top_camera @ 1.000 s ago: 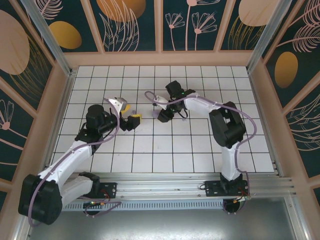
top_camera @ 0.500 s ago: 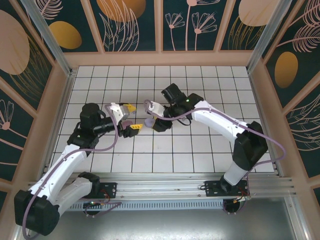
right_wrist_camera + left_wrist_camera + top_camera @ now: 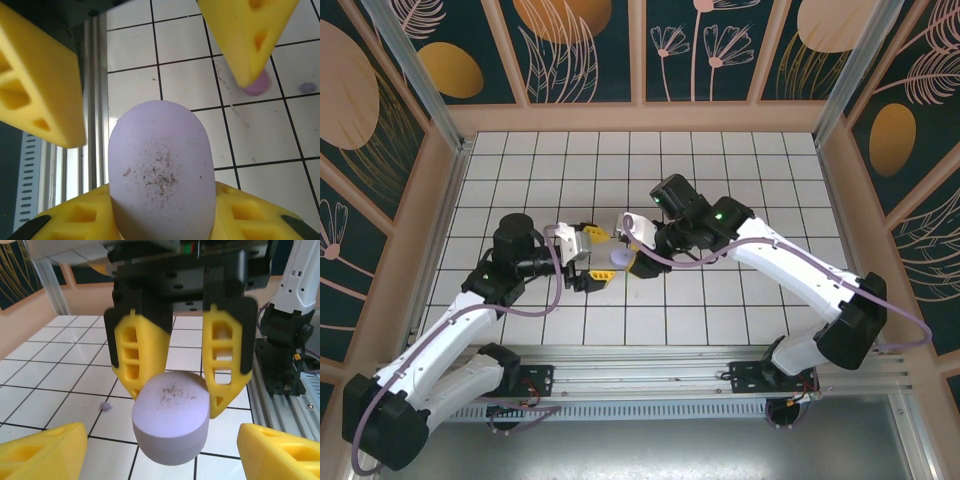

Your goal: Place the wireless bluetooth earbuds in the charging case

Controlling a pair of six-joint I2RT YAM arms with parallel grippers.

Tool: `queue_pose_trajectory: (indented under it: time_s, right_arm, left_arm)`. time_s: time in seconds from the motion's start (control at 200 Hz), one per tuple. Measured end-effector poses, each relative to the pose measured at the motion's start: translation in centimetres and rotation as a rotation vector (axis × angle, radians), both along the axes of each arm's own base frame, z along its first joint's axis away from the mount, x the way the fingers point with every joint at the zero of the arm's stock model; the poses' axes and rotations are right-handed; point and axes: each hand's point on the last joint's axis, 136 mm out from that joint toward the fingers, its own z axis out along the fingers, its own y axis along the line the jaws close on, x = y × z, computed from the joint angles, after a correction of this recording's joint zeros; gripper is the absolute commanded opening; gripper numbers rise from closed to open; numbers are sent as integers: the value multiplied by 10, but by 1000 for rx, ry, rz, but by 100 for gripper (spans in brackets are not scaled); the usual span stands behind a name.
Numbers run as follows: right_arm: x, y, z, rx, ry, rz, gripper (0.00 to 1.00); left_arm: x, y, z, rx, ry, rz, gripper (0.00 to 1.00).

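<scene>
While the right claw [image 3: 182,390] pinches the one lilac charging case [image 3: 162,175] above the surface [image 3: 182,82], nothing looks loaded. The case appears shut, and both earbuds I can count lie on the tiles apart from it: the nearer earbud [image 3: 257,89] and the farther earbud [image 3: 307,87]. The left claw [image 3: 597,256] gapes wide and empty, flanking the case. Opening and insertion seem left to do.

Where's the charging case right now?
In the top view, near the middle of the table, the case sits in the right gripper, just in front of the open left gripper.
</scene>
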Motion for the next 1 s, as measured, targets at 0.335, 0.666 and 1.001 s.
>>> queue_pose_trajectory:
  time_s: [0.335,0.666,1.001]
  right_arm:
    - [-11,-6,15,30,-28,-2,33]
    - [-16,-5,15,28,-26,1,33]
    - [-18,-6,11,21,-20,-1,33]
  left_arm:
    - [-9,-6,-1,-15,67,-43,73]
    - [-11,-11,-3,-28,127,-66,67]
    - [-14,-13,1,-44,138,-87,66]
